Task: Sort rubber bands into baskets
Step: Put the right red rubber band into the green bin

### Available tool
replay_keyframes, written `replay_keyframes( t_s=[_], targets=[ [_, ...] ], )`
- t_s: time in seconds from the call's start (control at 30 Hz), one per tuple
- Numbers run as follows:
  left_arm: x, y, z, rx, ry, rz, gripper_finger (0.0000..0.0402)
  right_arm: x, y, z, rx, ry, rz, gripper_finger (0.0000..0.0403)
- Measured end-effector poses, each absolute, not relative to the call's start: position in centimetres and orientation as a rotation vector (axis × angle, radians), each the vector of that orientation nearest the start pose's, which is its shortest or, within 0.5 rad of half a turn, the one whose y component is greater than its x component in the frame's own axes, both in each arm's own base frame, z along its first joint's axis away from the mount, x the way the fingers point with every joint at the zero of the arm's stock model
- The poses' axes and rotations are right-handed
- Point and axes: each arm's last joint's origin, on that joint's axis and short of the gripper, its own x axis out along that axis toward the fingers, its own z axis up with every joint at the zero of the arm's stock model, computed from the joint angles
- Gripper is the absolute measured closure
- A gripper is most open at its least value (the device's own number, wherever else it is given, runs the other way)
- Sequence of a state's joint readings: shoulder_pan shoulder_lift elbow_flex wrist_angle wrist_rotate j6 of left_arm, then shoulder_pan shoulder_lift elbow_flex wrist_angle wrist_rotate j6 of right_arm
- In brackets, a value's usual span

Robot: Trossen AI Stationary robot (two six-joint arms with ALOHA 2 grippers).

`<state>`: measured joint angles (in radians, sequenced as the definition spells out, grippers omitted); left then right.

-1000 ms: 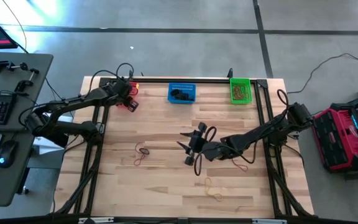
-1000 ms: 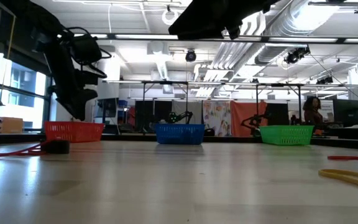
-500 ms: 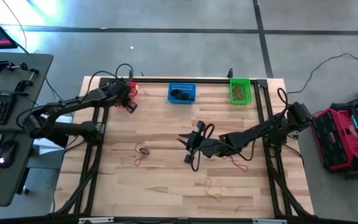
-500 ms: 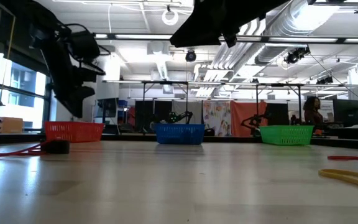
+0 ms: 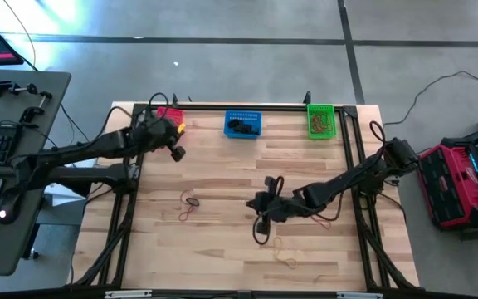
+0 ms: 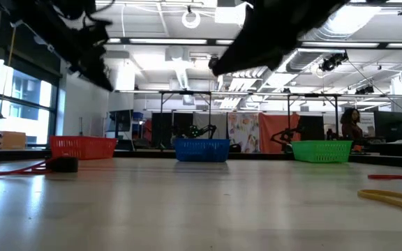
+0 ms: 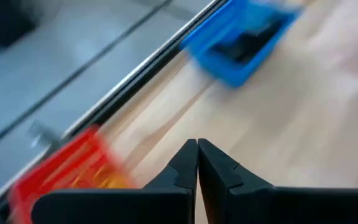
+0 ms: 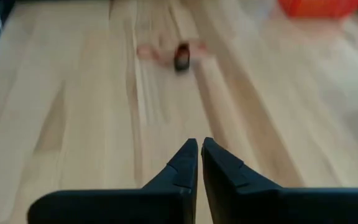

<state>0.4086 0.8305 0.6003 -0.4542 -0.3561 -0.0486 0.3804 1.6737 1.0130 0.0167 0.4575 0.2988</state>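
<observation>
Three baskets stand along the far edge: red (image 5: 170, 114), blue (image 5: 242, 123) and green (image 5: 321, 120). Rubber bands lie loose on the wood: a black one with a red one (image 5: 191, 202), a yellow one (image 5: 285, 253), a red one (image 5: 322, 218). My left gripper (image 5: 177, 154) hangs shut and holds nothing, just on the near side of the red basket (image 7: 61, 171). My right gripper (image 5: 254, 203) is shut over the table's middle and holds nothing. It points toward the black band (image 8: 182, 57), well short of it.
A black frame rail (image 5: 239, 106) runs behind the baskets, and side rails (image 5: 351, 166) cross the table on both sides. In the low view the black band (image 6: 65, 164) lies in front of the red basket (image 6: 82, 147). Bare wood lies between the two grippers.
My left gripper has risen and drawn back from the red basket toward the near edge. My right gripper, spread wide a second ago, has shut with nothing in it, tipped and turned, and sunk slightly over the table's middle. No rubber band has moved.
</observation>
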Motion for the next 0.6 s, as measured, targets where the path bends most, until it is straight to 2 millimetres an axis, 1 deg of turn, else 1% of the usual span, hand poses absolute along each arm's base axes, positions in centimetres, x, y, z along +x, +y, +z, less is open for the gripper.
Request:
replay_keyframes(
  t_s=[0.13, 0.27, 0.43, 0.5, 0.6],
  targets=[
    [16.2, 5.2, 25.4, 0.012, 0.547, 0.598, 0.0401, 32.0, 12.9, 19.8, 0.058, 0.673, -0.159, 0.0389],
    [17.4, 2.9, 26.0, 0.090, 0.429, 0.448, 0.0401, 30.5, 13.9, 19.0, 0.071, 0.837, -0.155, 0.0377],
    [18.3, 0.5, 25.0, 0.116, 0.286, 0.316, 0.0401, 27.9, 14.1, 19.1, 0.098, 1.115, -0.286, 0.0348],
    [18.4, -0.1, 24.5, 0.112, 0.240, 0.282, 0.0401, 27.1, 14.0, 19.1, 0.160, 1.224, -0.319, 0.0334],
    [18.6, -0.9, 23.7, 0.107, 0.223, 0.242, 0.0401, 26.3, 13.8, 18.8, 0.256, 1.338, -0.344, 0.0319]
  ],
)
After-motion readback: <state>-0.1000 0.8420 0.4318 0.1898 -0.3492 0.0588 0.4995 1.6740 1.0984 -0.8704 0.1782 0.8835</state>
